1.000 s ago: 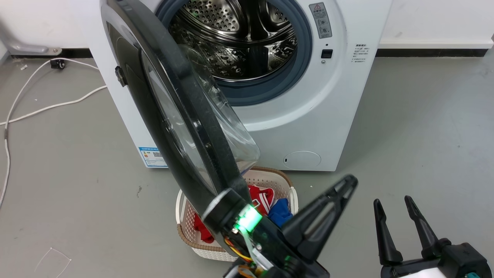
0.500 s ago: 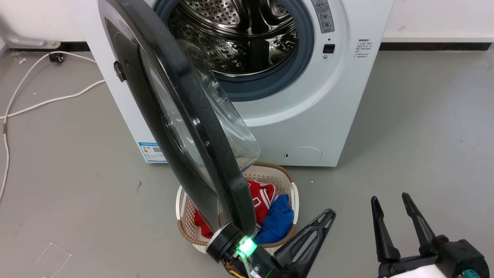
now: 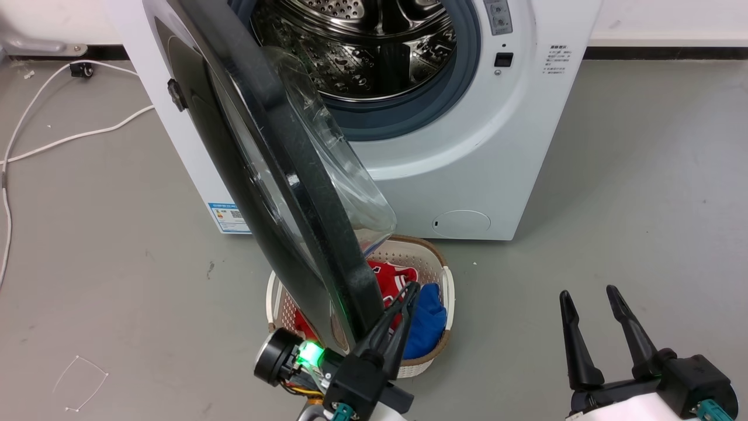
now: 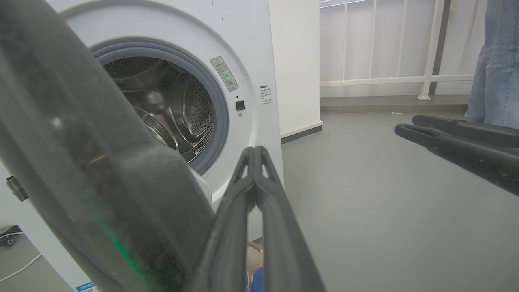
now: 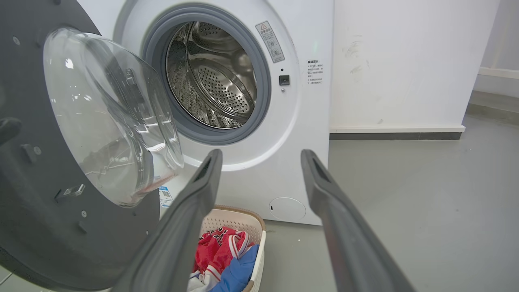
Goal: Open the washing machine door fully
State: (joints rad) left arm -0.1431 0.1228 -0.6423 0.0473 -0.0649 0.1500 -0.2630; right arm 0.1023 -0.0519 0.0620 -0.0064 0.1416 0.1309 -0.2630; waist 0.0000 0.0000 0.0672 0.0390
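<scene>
**On the floor before the washer (image 3: pixel 497 175): washing machine door (image 3: pixel 280 175) is standing half swung, left gripper (image 3: pixel 408 292) is sitting at its rim**

Down at 6 o'clock in the head view, the left gripper is lying with its two dark fingers (image 4: pixel 237 211) pressed together, nothing between them. The tips are pointing toward 1 o'clock, just beside the door's lower edge. Are they actually touching that rim? I cannot tell. The left wrist view is showing the blurred black rim crowding in at 8 o'clock, right up against the nearer finger.

The door itself is standing out from the washer, nearly edge-on to the head camera and running from 11 o'clock down to 6. Its glass bowl (image 3: pixel 350 193) is bulging toward 3 o'clock, and the steel drum (image 3: pixel 374 52) is gaping wide at 12.

My read: the swing is under way but not finished. The door is looking about square to the washer's front, with more travel left toward 9 o'clock. The next move, I'd say, is calling for a sideways push from the bowl side, sweeping the rim out toward 9. The fingers will need to stay clear of the laundry basket (image 3: pixel 449 298) sitting on the floor right beneath them.

Over at 4 o'clock the right gripper (image 3: pixel 588 292) is hanging with its fingers spread apart, holding nothing, well apart from the door.
</scene>
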